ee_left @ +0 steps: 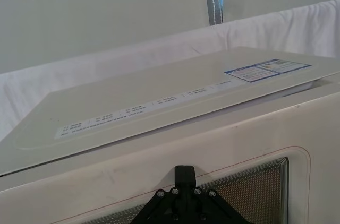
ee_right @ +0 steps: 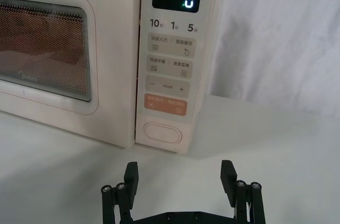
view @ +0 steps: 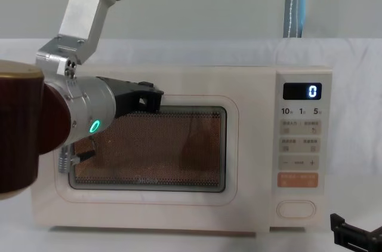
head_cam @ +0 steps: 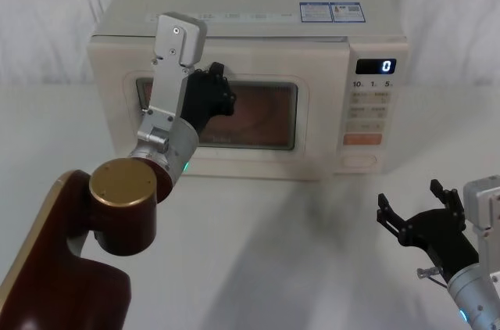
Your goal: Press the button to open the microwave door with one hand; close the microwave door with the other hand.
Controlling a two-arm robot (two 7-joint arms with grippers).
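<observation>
White table (head_cam: pixel 258 244) across lower frame, plain surface. 1 microwave (head_cam: pixel 258 9) standing directly on it, upper centre of frame, base flat, door side facing the camera.

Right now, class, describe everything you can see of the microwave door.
The microwave door is wide and cream, smooth like plastic, with a raised rounded frame around a copper-brown mesh-screened window and a faint grey logo under the glass. It looks slightly ajar, a little proud of the control panel beside it. The left gripper is up against the window's upper left part; actual contact cannot be confirmed. The right gripper hangs open, facing the button.
</observation>
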